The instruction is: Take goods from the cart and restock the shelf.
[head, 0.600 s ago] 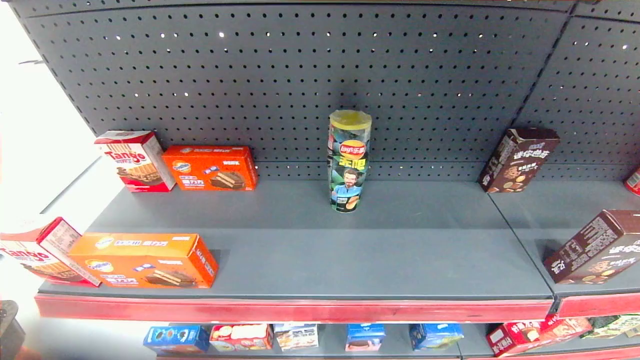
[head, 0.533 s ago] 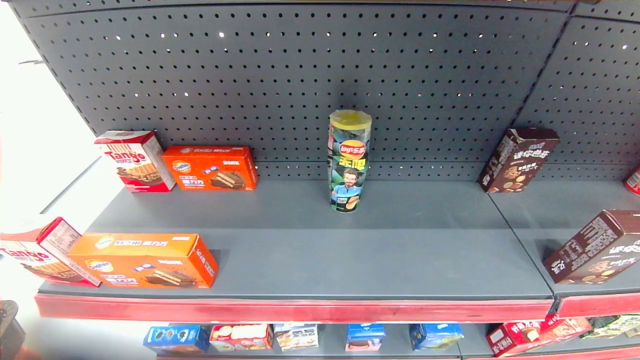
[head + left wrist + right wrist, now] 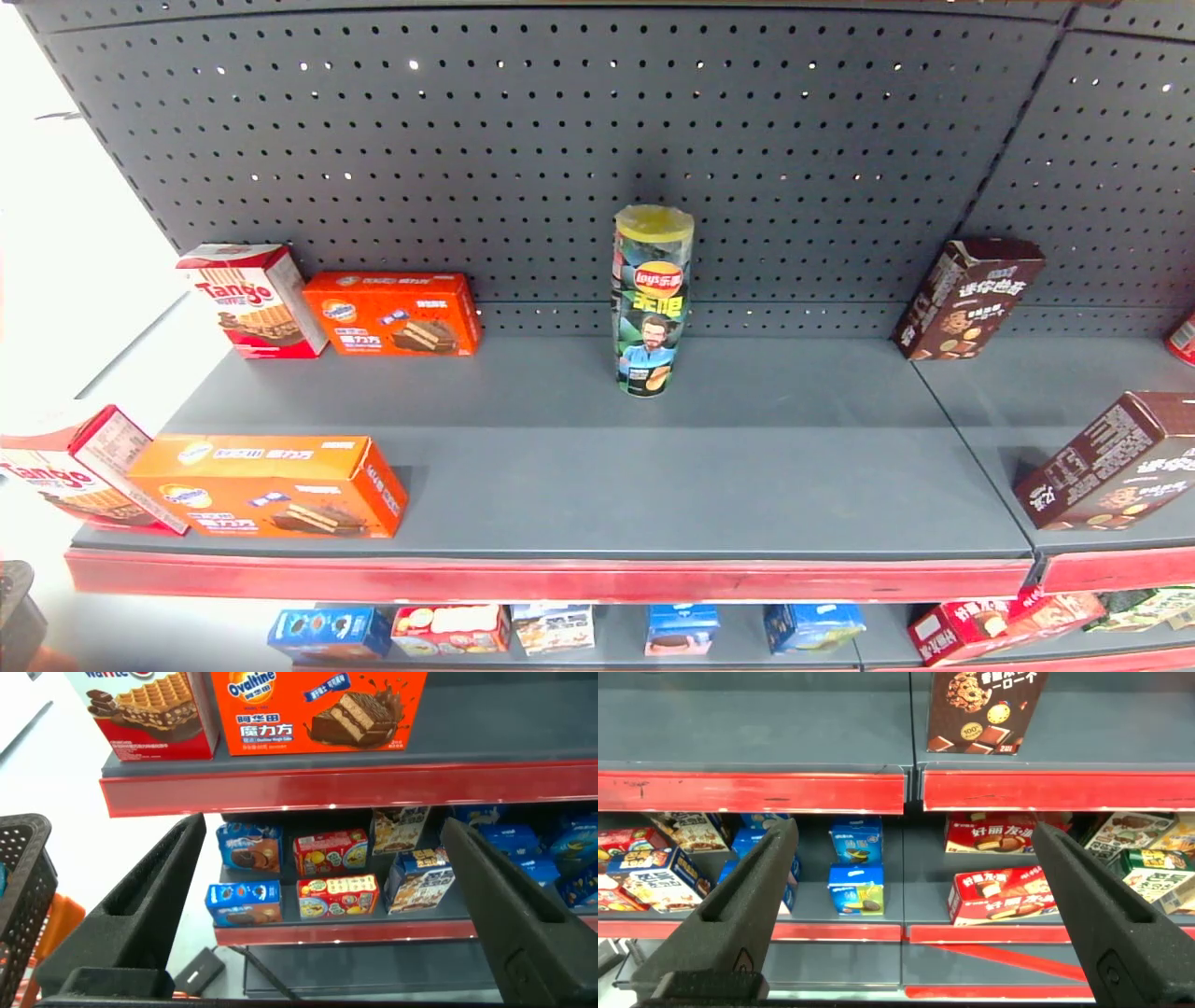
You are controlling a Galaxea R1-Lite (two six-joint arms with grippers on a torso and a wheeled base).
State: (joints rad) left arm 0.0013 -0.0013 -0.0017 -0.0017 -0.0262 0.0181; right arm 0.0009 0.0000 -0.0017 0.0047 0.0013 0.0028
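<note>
Nothing has shifted. The left gripper (image 3: pixel 322 835) and right gripper (image 3: pixel 915 835) hang spread, empty, facing the red shelf lip (image 3: pixel 374 789); the cart basket (image 3: pixel 21 896) sits beside the left one.

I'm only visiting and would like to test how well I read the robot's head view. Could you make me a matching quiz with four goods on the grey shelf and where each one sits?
Things:
1. chip can
2. front orange box
3. rear brown box
4. rear red box

Places on the shelf:
A. front left
B. back right
C. middle
D. back, far left

Pairs: 1-C, 2-A, 3-B, 4-D
</note>
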